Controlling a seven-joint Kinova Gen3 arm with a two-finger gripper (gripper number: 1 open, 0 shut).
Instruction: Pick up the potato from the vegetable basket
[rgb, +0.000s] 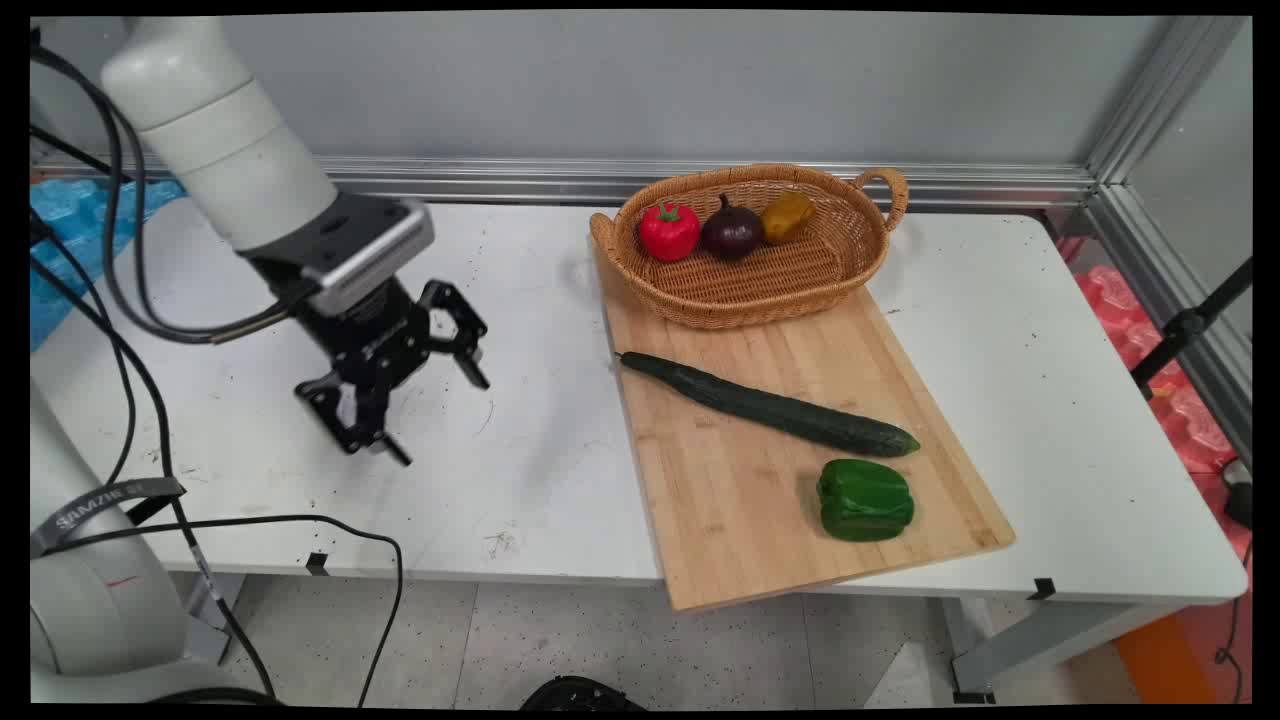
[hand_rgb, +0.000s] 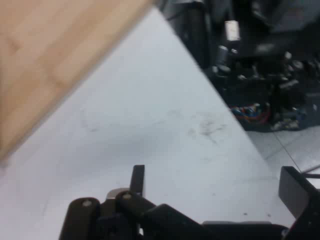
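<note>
The cutting board lies right of the tilted pincer, seemingly spread, gripping nothing.

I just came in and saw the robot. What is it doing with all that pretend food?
Right now it holds nothing. The white arm's end effector hangs open above bare table, left of the wooden cutting board. A cucumber and a green pepper lie on the board. At its far end a wicker basket holds a red pepper, a dark onion and a yellowish vegetable.
</note>
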